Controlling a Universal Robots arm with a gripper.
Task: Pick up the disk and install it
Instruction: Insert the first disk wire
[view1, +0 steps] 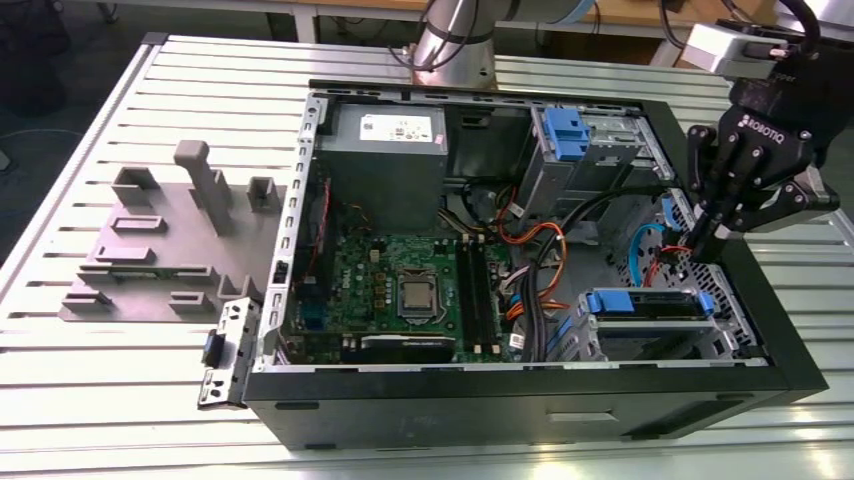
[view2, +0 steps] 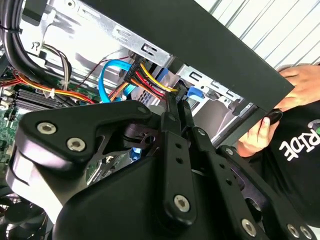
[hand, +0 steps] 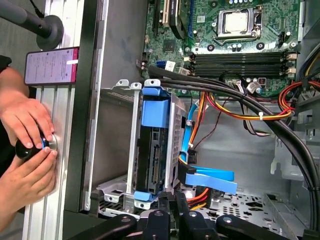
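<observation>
Black hand (view1: 697, 250), fingers together, holding a cable, beside the disk (view1: 650, 303).

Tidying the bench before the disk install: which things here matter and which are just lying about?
Job:
silver hard drive in blue plastic bracket
black gripper

Lying about:
grey moulded fixture plate
pink flat phone

A ribbed, pale metal table (view1: 120, 400) of long aluminium slats fills the exterior view, evenly lit with no hard shadows. Past its far edge lies dark floor (view1: 54, 70), where light-coloured table legs (view1: 304, 20) of another bench stand beside loose black cables (view1: 380, 45).
</observation>
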